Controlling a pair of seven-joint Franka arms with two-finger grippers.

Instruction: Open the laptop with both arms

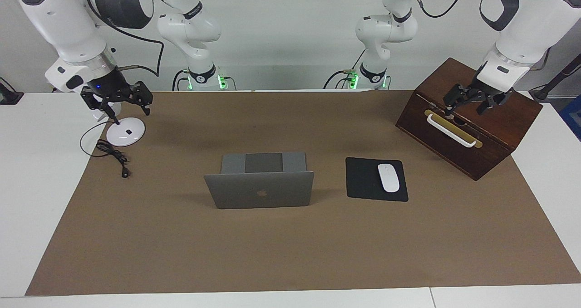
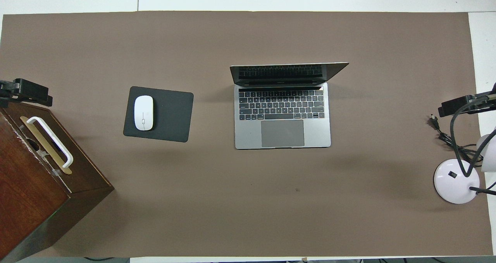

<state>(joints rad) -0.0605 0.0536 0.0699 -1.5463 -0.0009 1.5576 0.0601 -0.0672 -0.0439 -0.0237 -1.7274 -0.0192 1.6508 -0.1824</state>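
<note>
Laptop (image 1: 258,188) stands open, lid hiding its keyboard from the facing camera; left claw (image 1: 470,101) over wooden box (image 1: 467,117) and right claw (image 1: 119,100) over lamp base (image 1: 125,131), both released.

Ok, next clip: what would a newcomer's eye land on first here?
The laptop, already open at mid-table, lid upright and keyboard toward the robots. Beside it, toward the left arm's end, a white mouse lies on a black mouse pad. Both arms are apart from it: the left end effector over the wooden box, the right end effector over the lamp base.

Mouse (image 1: 388,178) on pad (image 1: 363,179), beside laptop (image 1: 261,186).
</note>
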